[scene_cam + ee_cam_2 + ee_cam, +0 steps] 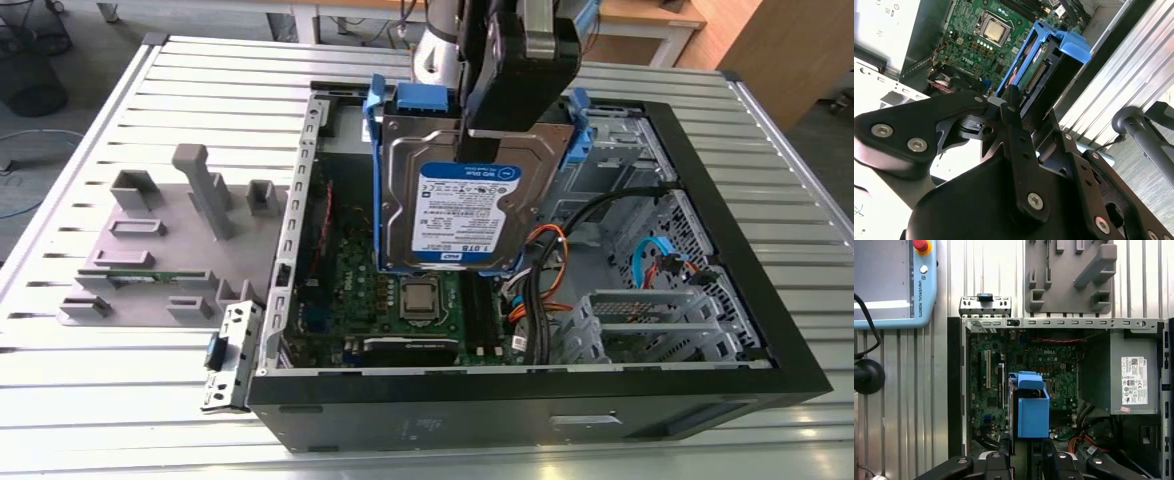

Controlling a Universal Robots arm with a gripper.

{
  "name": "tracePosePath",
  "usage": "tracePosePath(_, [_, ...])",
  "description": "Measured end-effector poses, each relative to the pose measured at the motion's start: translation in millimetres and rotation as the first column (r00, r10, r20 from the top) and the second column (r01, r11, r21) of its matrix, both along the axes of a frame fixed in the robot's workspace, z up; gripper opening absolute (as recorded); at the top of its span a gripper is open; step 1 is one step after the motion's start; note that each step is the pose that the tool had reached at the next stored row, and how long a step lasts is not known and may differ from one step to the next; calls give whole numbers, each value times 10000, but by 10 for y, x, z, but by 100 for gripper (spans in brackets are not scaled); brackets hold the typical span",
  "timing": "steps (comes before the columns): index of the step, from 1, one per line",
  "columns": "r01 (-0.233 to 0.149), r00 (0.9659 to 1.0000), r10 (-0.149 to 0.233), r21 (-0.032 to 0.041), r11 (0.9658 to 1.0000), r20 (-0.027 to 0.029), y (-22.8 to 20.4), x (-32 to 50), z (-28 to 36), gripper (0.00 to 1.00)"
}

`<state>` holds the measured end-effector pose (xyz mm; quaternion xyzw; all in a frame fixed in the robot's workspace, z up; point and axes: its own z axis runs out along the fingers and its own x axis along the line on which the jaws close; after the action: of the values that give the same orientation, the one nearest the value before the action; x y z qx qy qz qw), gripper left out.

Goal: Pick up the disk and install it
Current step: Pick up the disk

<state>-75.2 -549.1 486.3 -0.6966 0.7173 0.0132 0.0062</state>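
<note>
Exterior view, read from its left. A grey fixture plate [147,250] with upright holders lies near the worktop [107,400] edge on that side. Just beside it, a small metal bracket [230,355] leans against the open computer case [534,405], which takes up the worktop's middle and lies on its side, so its motherboard [354,290] and processor [420,297] face up.

The disk [451,205] hangs on edge above the motherboard, clear of the case, with its label towards the camera. The gripper [487,130] pinches it at the upper end. Both wrist views show the fingers [1013,107] pressed against its flat faces. This hold probably keeps the blue rail frame [1032,412] free along the edges.

Orange and black cables [541,270] and a metal drive cage [647,320] fill the case's far side. The worktop is ribbed metal. Beyond it are a floor and wooden furniture [774,50].
</note>
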Motion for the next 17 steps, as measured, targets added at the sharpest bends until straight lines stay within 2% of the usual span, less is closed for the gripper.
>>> tracePosePath(8, [1, 10000, -1, 0, 10000, -17, -72, 9, -13, 35])
tracePosePath(17, [-1, 10000, 1, 0, 10000, -20, -76, 14, -15, 35])
